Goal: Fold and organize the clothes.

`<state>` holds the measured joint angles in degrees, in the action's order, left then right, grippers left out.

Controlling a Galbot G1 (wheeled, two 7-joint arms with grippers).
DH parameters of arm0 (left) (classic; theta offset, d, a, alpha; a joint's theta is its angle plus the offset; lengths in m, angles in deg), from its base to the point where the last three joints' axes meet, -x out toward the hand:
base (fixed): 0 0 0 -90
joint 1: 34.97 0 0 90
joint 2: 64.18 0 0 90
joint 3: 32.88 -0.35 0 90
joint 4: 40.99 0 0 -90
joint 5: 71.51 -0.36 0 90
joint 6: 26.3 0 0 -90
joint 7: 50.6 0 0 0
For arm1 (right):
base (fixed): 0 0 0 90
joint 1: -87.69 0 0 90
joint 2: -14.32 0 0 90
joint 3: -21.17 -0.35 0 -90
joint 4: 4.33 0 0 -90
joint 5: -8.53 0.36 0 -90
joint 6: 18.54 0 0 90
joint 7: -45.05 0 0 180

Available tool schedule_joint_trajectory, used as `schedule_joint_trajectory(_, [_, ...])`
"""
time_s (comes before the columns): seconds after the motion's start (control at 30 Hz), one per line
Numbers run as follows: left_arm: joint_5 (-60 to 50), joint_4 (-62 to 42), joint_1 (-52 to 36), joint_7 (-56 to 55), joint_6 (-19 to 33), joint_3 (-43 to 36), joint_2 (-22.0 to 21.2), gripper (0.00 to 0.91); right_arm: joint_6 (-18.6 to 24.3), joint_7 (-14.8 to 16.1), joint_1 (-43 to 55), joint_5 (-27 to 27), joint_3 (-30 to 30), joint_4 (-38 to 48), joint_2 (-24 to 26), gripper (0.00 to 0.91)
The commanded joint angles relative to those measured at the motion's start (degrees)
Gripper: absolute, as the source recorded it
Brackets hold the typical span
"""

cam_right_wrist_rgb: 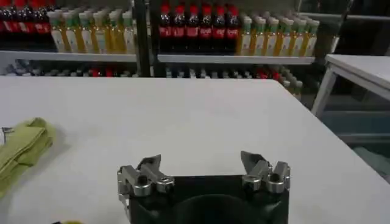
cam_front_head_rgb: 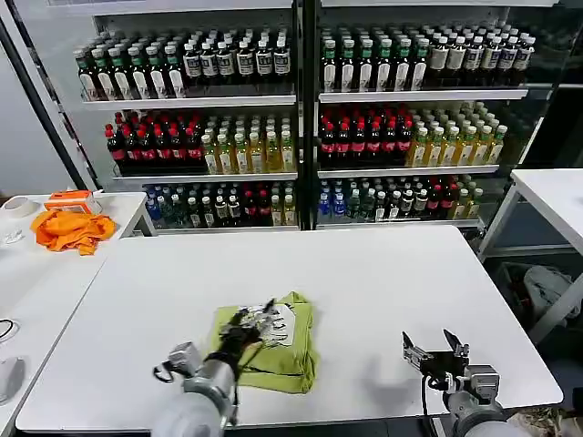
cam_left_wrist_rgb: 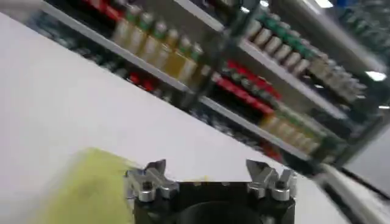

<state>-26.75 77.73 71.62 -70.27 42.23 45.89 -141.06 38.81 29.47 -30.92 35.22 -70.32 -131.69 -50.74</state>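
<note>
**T-shirt folded, both grippers free**

T-shirt [cam_front_head_rgb: 278, 350], light yellow-green, lies as a compact folded bundle on the white table [cam_front_head_rgb: 364, 282], low and left of centre in the head view, with its white label patch [cam_front_head_rgb: 278, 325] showing on top. In the right wrist view it sits at the left edge [cam_right_wrist_rgb: 21, 149], layered and flat, which suggests the folding is largely done and only tidying or placing remains.

The left gripper [cam_front_head_rgb: 244, 320] hovers at the bundle's near-left part, jaws apart and holding nothing; in its own wrist view [cam_left_wrist_rgb: 210, 176] the two fingers stand wide with the yellow cloth [cam_left_wrist_rgb: 91, 189] just ahead at lower left. It is probably placed there to press or square up the fold.

The right gripper [cam_front_head_rgb: 435, 350] waits at lower right of the head view, well apart from the shirt, jaws likewise spread [cam_right_wrist_rgb: 204, 173] over bare table, likely kept clear so as not to disturb the bundle.

An orange cloth [cam_front_head_rgb: 71, 228] lies on a side table at mid-left. Behind, shelves [cam_front_head_rgb: 301, 96] hold rows of bottles. No basket or bin for the shirt is evident.
</note>
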Motion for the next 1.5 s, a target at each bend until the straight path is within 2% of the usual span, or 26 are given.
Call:
schedule_joint_trajectory(0.03, [-4.5,-2.4,5.2,-0.1,1.1,12.5,5.1,0.907,0.0,-0.1,0.2,-0.1,0.2,-0.1,-0.2,0.907])
schedule_joint_trajectory(0.4, [-2.8,-2.8,6.4,0.9,-0.8,5.8,1.9,0.907,0.0,0.0,-1.6,-0.2,-1.4,-1.4,-0.3,0.907])
schedule_joint_trajectory(0.8, [2.2,-4.3,4.6,1.0,-1.5,2.7,-0.2,0.907,0.2,0.0,-3.2,-0.4,-2.7,-2.5,-0.6,0.907])
schedule_joint_trajectory(1.33, [23.4,-9.5,1.7,3.8,0.6,8.4,-2.8,0.907,0.1,-0.1,-4.8,-0.6,-3.4,-3.8,-1.0,0.907])
schedule_joint_trajectory(1.4, [25.7,-9.9,1.7,4.4,0.6,9.1,-3.0,0.846,0.1,-0.1,-4.9,-0.6,-3.4,-4.0,-1.1,0.907])
schedule_joint_trajectory(1.43, [26.2,-10.1,1.7,4.7,0.6,9.2,-3.1,0.665,0.1,-0.1,-4.9,-0.6,-3.4,-4.0,-1.0,0.907])
schedule_joint_trajectory(1.47, [26.5,-10.3,1.8,4.9,0.6,9.4,-3.1,0.574,0.1,-0.1,-5.0,-0.6,-3.5,-4.1,-1.0,0.907])
schedule_joint_trajectory(1.5, [26.6,-10.5,1.8,5.4,0.6,9.4,-3.2,0.423,0.0,-0.1,-5.0,-0.6,-3.5,-4.1,-1.0,0.907])
